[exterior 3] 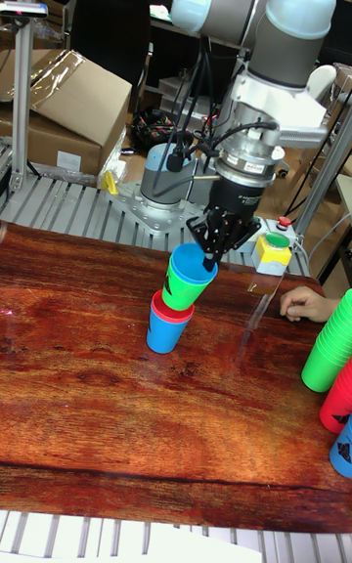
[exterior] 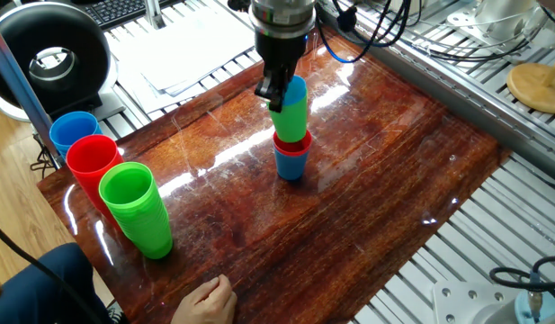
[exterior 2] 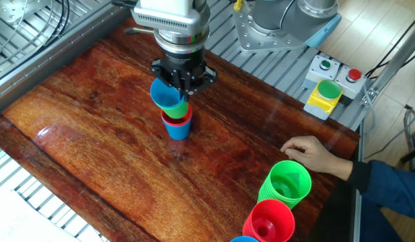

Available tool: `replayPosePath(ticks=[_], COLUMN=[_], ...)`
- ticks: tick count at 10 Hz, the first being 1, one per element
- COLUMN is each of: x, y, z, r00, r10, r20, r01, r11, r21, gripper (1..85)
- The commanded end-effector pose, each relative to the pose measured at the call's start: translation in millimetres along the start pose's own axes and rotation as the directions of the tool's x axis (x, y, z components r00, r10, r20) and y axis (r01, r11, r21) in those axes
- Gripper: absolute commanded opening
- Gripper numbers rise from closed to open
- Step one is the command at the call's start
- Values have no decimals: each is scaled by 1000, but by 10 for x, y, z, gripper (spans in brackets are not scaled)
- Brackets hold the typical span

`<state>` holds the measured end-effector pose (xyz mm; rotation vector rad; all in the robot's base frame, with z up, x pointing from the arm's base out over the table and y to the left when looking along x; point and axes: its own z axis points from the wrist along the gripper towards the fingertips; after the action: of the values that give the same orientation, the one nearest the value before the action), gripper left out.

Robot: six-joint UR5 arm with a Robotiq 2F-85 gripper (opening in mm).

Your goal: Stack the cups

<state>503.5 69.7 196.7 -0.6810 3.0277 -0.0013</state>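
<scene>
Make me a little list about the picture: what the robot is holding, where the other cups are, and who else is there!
held: blue cup nested in green cup, tilted
gripper: shut on the blue cup's rim
below: red cup sitting in a blue cup on the table
progress: green cup's bottom entering the red cup, not seated
big stacks: green, red, blue at the table's edge
person: a hand resting near the big stacks

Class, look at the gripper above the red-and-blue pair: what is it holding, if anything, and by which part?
The gripper holds a blue cup nested in a green cup, tilted. Its fingers pinch the blue cup at its rim.
</scene>
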Motion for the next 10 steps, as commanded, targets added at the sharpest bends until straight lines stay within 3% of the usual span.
replayPosePath(ticks=[1, 4, 6, 10], x=[11, 54, 125, 129], y=[25, 3, 29, 21], z=[111, 161, 176, 211], r00=[1000, 1000, 1000, 1000], r10=[2, -7, 2, -30], r20=[20, 20, -5, 2], r01=[-2, 7, -2, 30], r11=[1000, 1000, 1000, 999], r21=[-7, -9, -18, -28], gripper=[13, 13, 33, 217])
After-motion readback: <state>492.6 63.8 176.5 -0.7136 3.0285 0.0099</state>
